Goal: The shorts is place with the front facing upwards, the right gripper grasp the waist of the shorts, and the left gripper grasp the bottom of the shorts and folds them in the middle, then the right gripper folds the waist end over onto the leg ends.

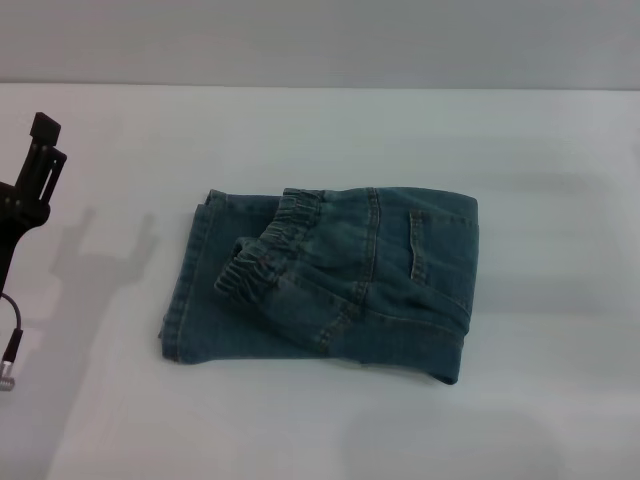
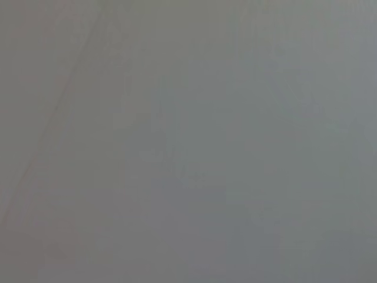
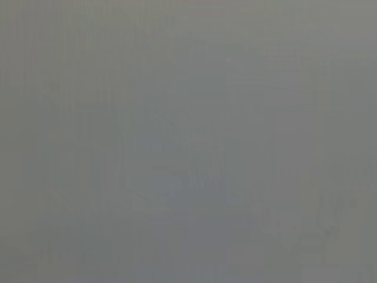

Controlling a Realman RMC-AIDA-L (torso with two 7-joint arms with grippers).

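Fingers first: the left gripper stands raised at the far left edge of the head view, well apart from the cloth, and whether its fingers are parted or closed I cannot tell from this angle; the right gripper is nowhere in sight, and both wrist views show only blank grey. Out in the middle of the white desk lie the shorts, already a compact folded bundle, the elastic waist lying on top toward the left, over the layer where the leg ends peek out beneath. Denim like this looks soft and floppy but fairly weighty, unlikely to slip; the thick puckered waistband or a stitched hem seems the surest place to pinch. Count: one pair of shorts, one gripper visible, one desk
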